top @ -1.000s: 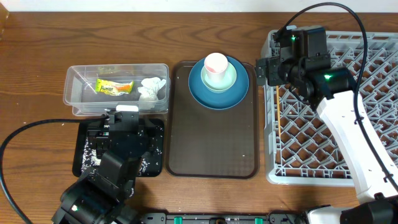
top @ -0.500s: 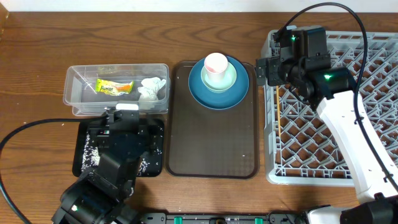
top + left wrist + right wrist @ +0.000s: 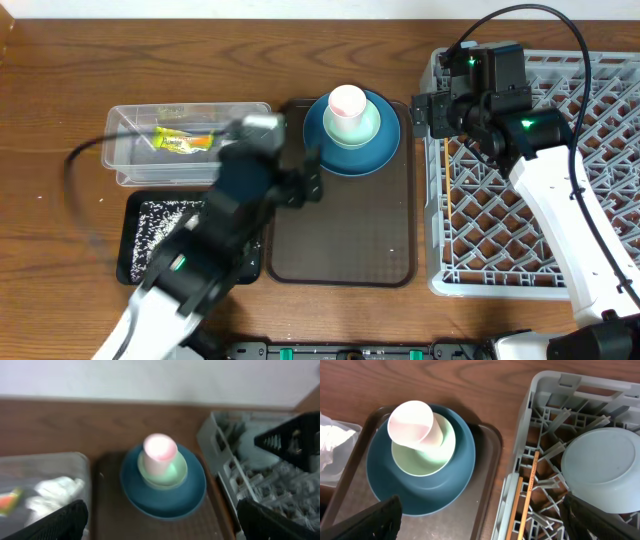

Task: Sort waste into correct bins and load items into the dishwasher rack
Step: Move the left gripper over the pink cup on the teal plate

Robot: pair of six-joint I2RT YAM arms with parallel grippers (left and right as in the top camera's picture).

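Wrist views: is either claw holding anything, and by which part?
Nothing is held: the left claw and the right claw are both open and empty.

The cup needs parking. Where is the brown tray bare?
The brown tray is bare on its near half, from the blue plate to the near rim, toward the rack. Crowded: the far-end stack, the left gripper over the left edge.

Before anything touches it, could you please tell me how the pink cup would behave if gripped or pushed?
The cup stands upright in the bowl, rising well above its rim, so a sideways push would probably tip it. It looks like thin, smooth plastic: likely light, and perhaps slippery in a pincer.
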